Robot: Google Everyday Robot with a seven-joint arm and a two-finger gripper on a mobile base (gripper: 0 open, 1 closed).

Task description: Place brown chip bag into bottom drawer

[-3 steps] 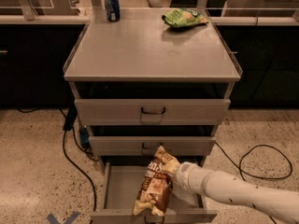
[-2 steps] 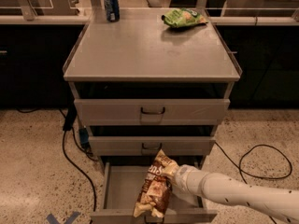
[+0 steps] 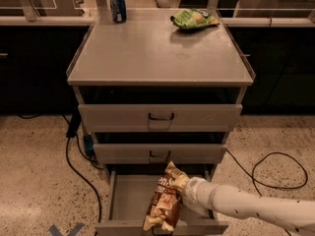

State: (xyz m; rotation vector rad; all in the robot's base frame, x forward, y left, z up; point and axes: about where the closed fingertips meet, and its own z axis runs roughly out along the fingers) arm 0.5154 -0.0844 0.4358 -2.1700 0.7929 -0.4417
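Over the open bottom drawer (image 3: pixel 123 200), the gripper (image 3: pixel 182 185) sits at the brown chip bag (image 3: pixel 162 203), jaws clamped on its upper right edge; bag hangs upright, lower end at the drawer's front lip.

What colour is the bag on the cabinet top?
Bright green chip bag, camera view; gripper holds the brown chip bag over the bottom drawer.
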